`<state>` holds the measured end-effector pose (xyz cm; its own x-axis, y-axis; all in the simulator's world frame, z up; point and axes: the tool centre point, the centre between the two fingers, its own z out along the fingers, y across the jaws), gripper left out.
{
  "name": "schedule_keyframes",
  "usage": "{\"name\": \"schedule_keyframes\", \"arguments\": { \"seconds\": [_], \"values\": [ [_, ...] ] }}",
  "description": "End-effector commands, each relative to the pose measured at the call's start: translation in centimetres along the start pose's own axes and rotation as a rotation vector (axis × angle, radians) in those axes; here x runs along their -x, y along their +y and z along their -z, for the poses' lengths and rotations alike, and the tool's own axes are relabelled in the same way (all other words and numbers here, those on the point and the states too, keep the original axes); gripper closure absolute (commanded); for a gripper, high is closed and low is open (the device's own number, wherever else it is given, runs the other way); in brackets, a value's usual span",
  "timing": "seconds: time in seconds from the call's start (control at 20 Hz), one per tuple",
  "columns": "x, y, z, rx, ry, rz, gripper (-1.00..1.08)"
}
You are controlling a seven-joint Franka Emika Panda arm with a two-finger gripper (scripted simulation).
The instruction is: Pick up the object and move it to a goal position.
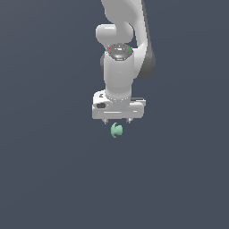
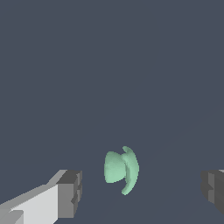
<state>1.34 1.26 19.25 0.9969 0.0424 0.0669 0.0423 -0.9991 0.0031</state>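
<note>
Dark grey ground lies bare under the arm; the gripper hangs spread wide, the green lump between its fingers, untouched.

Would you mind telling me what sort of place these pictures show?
Most likely a bare simulated test scene, not a real room: a flat, featureless slate-grey ground, a smoothly rendered white arm, and one mint-green lumpy piece lying between the open jaws of the gripper.
</note>
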Motion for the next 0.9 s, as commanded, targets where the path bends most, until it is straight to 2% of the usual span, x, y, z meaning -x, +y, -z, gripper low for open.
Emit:
{"name": "schedule_keyframes", "arguments": {
  "seconds": [0.0,0.35,0.85],
  "values": [
    [0.0,0.0,0.0,0.000,0.000,0.001,-0.92],
    [0.7,0.0,-1.4,-0.001,-0.009,0.003,-0.92],
    [4.6,0.1,-7.9,-0.003,-0.054,0.014,-0.92]
  ]
}}
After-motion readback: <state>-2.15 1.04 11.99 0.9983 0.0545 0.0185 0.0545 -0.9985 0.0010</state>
